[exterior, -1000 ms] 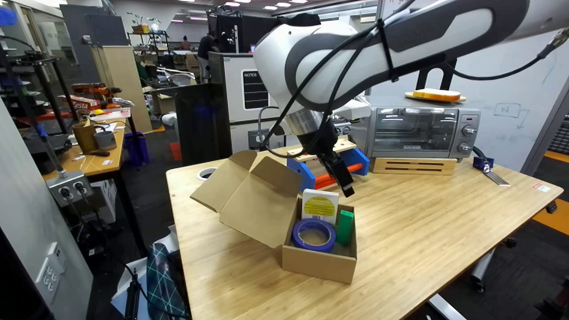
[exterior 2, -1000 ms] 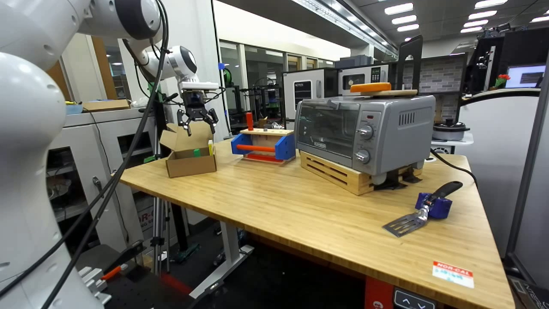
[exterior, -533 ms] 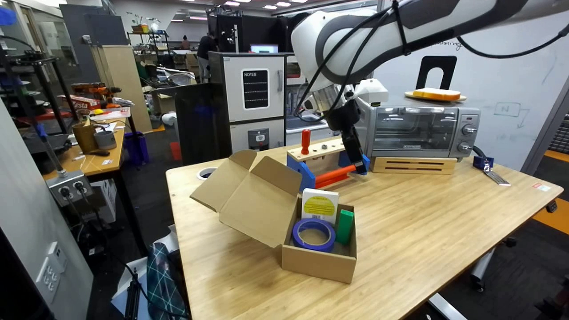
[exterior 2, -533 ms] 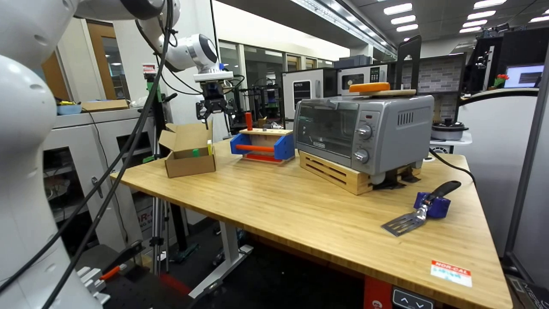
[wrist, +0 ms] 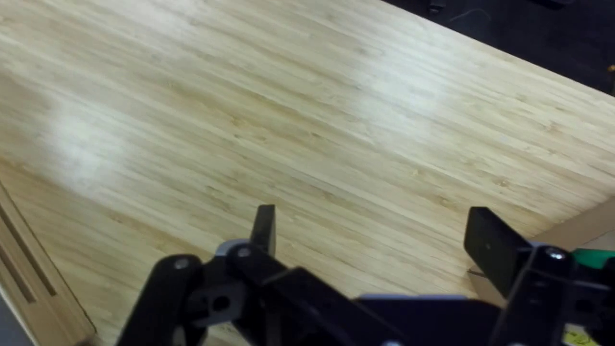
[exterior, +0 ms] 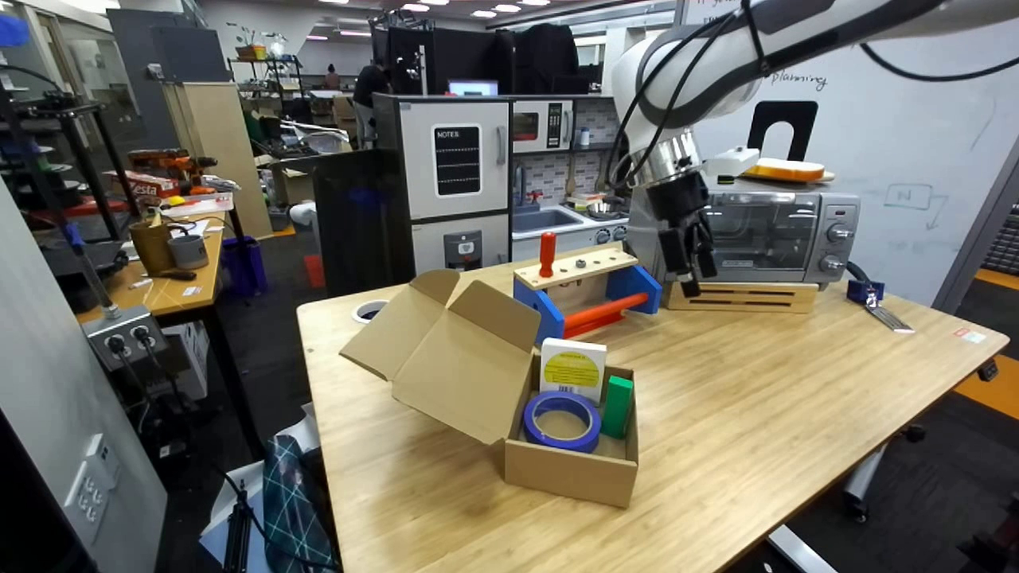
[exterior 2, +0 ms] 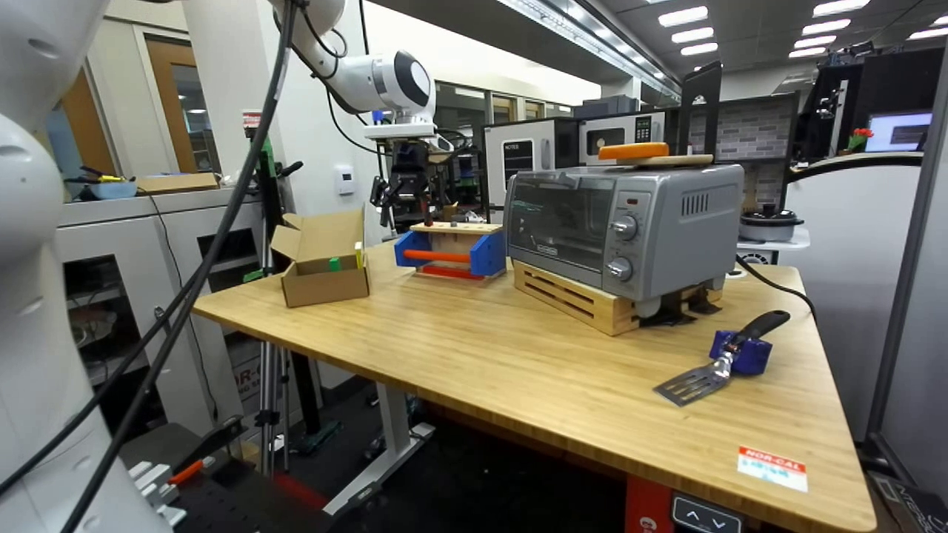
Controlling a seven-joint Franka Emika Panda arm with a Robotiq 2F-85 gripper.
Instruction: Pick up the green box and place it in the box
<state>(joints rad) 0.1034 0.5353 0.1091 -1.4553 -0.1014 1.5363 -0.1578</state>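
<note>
The slim, bright green box (exterior: 617, 407) stands upright inside the brown carton (exterior: 568, 475), the pincer (wrist: 377, 235) spread apart.

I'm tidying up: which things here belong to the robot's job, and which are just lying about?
The job:
small bright green rectangular block
open brown cardboard carton holding it
black gripper, open

Lying about, among others:
blue tape ring, inside too
white box with yellow circle, inside too
blue-sided wooden toy bench
black-handled metal spatula
grey toaster oven

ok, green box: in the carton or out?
In. Both exterior views show the green box inside the cardboard box; the end effector hangs open, apart from it.
</note>
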